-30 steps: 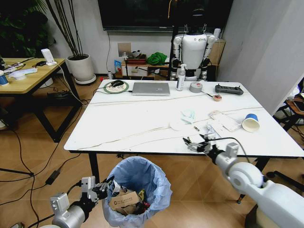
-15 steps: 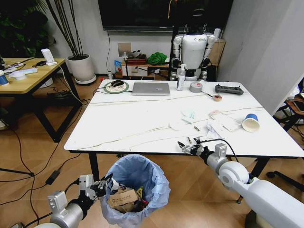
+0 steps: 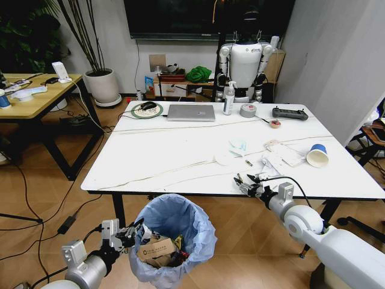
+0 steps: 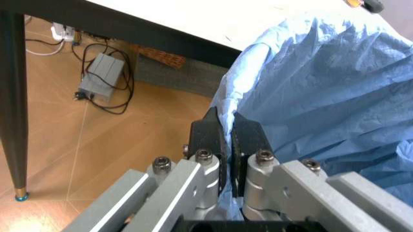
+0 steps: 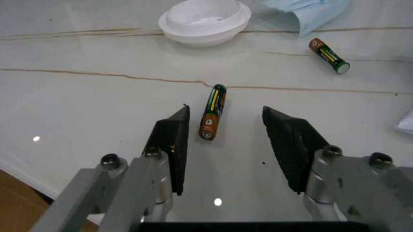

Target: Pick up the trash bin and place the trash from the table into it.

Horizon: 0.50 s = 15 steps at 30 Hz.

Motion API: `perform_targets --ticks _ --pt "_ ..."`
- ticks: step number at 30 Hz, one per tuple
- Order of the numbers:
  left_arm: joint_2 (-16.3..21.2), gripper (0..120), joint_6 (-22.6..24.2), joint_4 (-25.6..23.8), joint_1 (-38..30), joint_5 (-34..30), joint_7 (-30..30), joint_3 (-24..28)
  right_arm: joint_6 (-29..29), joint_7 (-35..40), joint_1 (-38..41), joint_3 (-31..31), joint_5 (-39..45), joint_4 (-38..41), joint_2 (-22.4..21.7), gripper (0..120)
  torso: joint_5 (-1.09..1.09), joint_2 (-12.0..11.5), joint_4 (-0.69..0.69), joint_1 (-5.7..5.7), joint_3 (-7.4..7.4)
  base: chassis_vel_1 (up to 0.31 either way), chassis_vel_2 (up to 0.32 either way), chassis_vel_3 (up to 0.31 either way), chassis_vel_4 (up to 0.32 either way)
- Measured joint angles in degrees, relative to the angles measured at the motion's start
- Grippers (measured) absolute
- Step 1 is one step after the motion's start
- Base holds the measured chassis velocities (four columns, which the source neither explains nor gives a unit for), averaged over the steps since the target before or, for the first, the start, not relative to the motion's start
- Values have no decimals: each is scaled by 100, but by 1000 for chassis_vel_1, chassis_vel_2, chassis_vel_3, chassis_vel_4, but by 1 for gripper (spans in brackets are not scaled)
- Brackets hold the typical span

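The trash bin (image 3: 180, 226), lined with a crinkled light-blue bag (image 4: 322, 82), stands on the floor just in front of the table (image 3: 162, 150), with brown paper and wrappers inside. My left gripper (image 3: 129, 233) (image 4: 227, 123) is shut on the bag's rim at the bin's left side. My right gripper (image 3: 243, 182) (image 5: 225, 110) is open low over the table's front edge. A small battery (image 5: 212, 112) lies between its fingers, touching neither. More trash lies beyond: a second battery (image 5: 328, 55), a white lid (image 5: 204, 19) (image 3: 227, 158), a blue mask (image 3: 238, 144), white papers (image 3: 281, 153) and a paper cup (image 3: 317, 155).
At the table's far side lie a laptop (image 3: 191, 112), a spray bottle (image 3: 228, 98), a tape roll (image 3: 248, 110) and a black controller (image 3: 290, 112). A wooden desk (image 3: 36, 96) stands to the left, with cables on the floor. Another robot (image 3: 245, 63) stands behind the table.
My right gripper came down over the table's front edge and now straddles the battery. The left gripper and bin have barely moved.
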Motion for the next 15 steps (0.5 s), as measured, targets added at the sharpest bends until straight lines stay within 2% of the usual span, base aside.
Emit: perform_targets --ticks 2,4,6,8,9,10,15 --pt "-6 0 0 0 -16 -2 -2 19 1 -1 -24 -8 -79 38 -53 34 0 0 1 0 0 0 0 0 0" --pt "-13 0 0 0 -16 0 -2 22 0 1 -32 -22 -137 58 -97 25 0 0 1 0 0 0 0 0 0" --pt "-17 0 0 0 -16 2 -2 23 1 2 -39 -31 -166 70 -121 22 0 0 1 0 0 0 0 0 0" --pt "-28 0 -1 0 -16 8 -3 34 1 6 -62 -51 -200 115 -171 13 0 0 0 0 0 0 0 0 0" --pt "-30 0 -1 0 -17 10 -2 37 1 6 -65 -56 -204 123 -179 13 0 0 0 0 0 0 0 0 0" --pt "-37 0 -2 1 -24 19 -2 48 1 11 -75 -74 -216 149 -208 5 0 0 1 0 0 0 0 0 0" --pt "-47 0 -5 2 -44 26 -2 69 9 20 -71 -116 -217 179 -247 1 0 0 0 0 0 0 0 0 0"
